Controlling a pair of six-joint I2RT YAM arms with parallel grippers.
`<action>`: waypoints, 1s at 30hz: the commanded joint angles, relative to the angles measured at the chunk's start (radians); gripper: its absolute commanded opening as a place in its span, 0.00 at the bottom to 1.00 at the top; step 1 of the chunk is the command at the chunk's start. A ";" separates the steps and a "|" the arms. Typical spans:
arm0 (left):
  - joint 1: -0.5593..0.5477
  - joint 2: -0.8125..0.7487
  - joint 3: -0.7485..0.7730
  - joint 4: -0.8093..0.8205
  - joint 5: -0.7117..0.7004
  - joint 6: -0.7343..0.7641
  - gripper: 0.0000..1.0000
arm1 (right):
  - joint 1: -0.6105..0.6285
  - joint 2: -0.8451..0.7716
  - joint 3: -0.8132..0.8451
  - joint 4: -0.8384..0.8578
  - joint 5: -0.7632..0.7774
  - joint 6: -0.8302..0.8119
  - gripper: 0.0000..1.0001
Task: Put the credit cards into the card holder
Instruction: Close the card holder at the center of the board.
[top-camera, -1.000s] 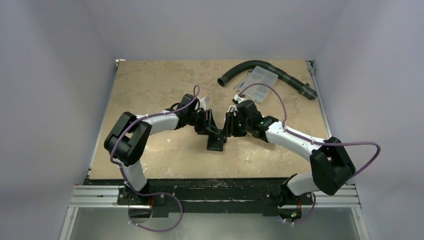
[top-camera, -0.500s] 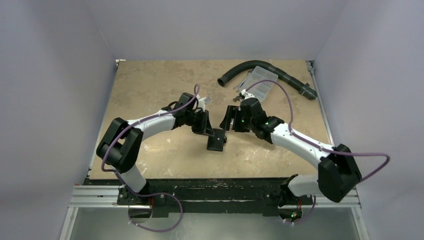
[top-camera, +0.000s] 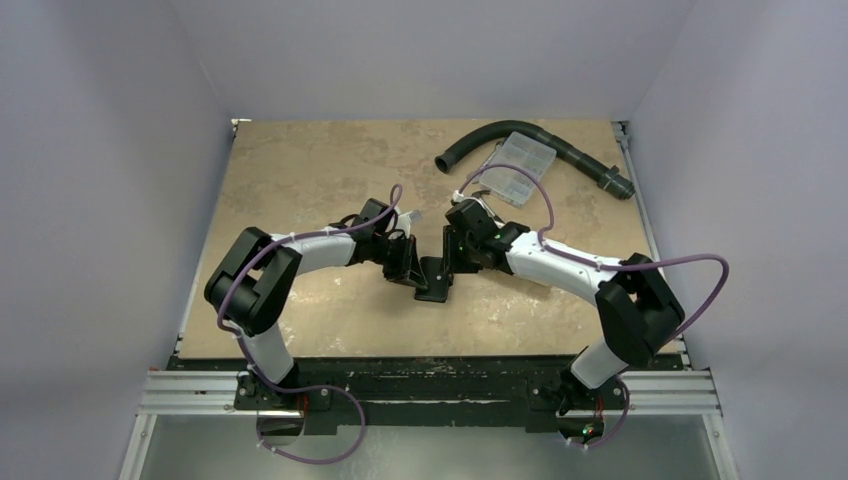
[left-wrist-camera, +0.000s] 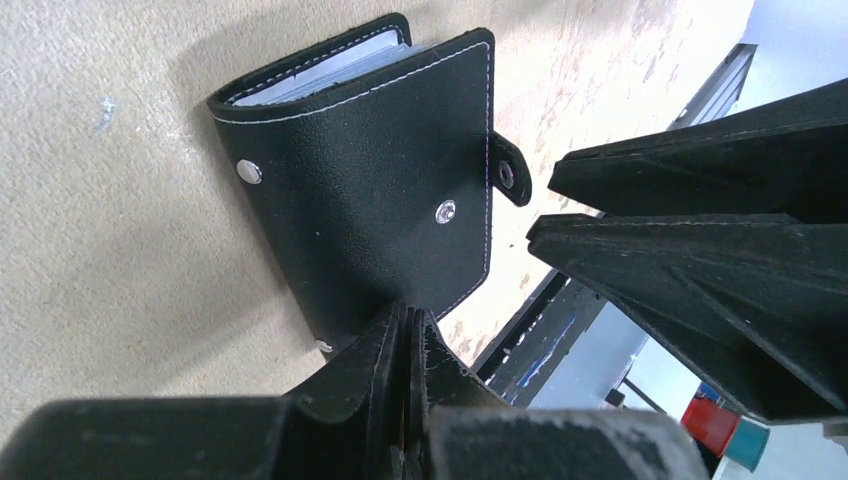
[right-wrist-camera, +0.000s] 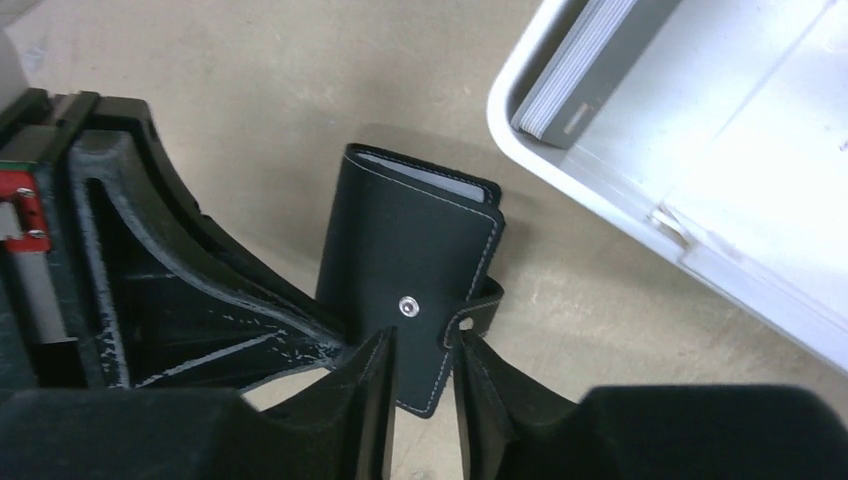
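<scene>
The black card holder (top-camera: 435, 281) lies folded between both grippers, and pale card edges show at its far end (left-wrist-camera: 318, 78). Its snap strap (left-wrist-camera: 508, 176) hangs loose. My left gripper (left-wrist-camera: 408, 316) is shut, with its tips against the holder's near edge; I cannot tell whether a flap is pinched. My right gripper (right-wrist-camera: 424, 345) has its fingers apart on either side of the holder's (right-wrist-camera: 410, 260) near corner and strap. A stack of grey credit cards (right-wrist-camera: 566, 96) lies in a white tray (right-wrist-camera: 600, 205) beside the holder.
At the back right, a clear compartment box (top-camera: 520, 166) rests against a curved black hose (top-camera: 560, 148). The two grippers nearly touch over the holder. The table's near edge is a black rail (top-camera: 420, 368).
My left gripper has closed and dropped onto the holder. My right gripper pulled away and opened wide, then came back and narrowed around the holder's corner. The holder stayed in place.
</scene>
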 joint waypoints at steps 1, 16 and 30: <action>-0.007 0.042 -0.009 0.002 -0.024 0.006 0.00 | 0.009 0.002 0.045 -0.067 0.085 -0.012 0.30; -0.007 0.040 -0.002 -0.003 -0.029 0.009 0.00 | 0.024 0.040 0.078 -0.064 0.067 -0.040 0.36; -0.007 0.038 -0.003 -0.001 -0.024 0.010 0.00 | 0.046 0.080 0.119 -0.119 0.111 -0.056 0.30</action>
